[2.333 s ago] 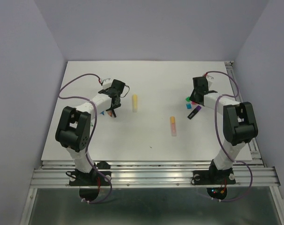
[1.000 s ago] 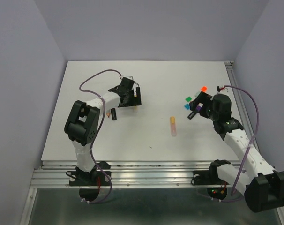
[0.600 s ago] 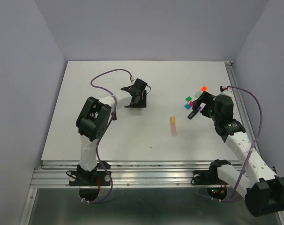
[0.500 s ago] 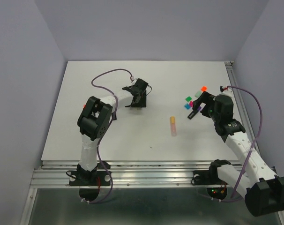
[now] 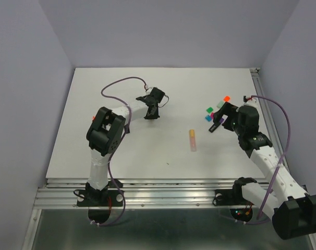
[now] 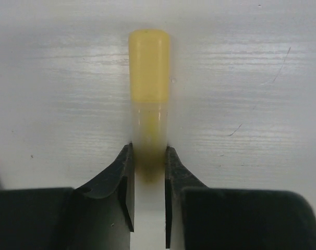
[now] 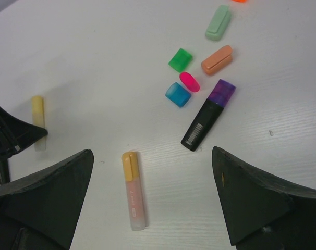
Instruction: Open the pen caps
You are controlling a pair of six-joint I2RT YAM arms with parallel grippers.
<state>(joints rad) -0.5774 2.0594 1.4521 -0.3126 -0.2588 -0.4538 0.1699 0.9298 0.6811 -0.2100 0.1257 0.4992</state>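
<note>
The left fingers (image 6: 124, 182) are closed narrowly on the pale body of the yellow pen (image 6: 148, 135), one pad pressed to each side. In the left wrist view the pen lies flat on the white surface (image 6: 262, 130) along the 12-to-6 line. Its yellow cap (image 6: 148, 65) is seated on the 12 o'clock end, clear of the fingers. In the top view this grasp sits just at 9 o'clock from the surface's middle.

The right fingers (image 7: 48, 192) are spread wide and hold nothing. They hang over the 3 o'clock side of the surface.

In the right wrist view a loose group of caps lies toward 1 o'clock. The mint cap (image 7: 218, 22) is farthest out, with the peach cap (image 7: 216, 59) at its 6 o'clock. The green cap (image 7: 180, 60), pink cap (image 7: 189, 82) and blue cap (image 7: 178, 94) sit close together; whether they touch cannot be told. A bright orange cap (image 5: 227, 98) lies apart at the group's 1 o'clock in the top view.

Just at 4 o'clock of the blue cap lies the black pen (image 7: 199, 127), slanted, with its purple cap (image 7: 222, 92) fitted on the 1 o'clock end.

Toward 6 o'clock in the same view, between the right fingers, lies the pastel pen (image 7: 134, 205). Its orange cap (image 7: 130, 165) is on the 12 o'clock end.
</note>
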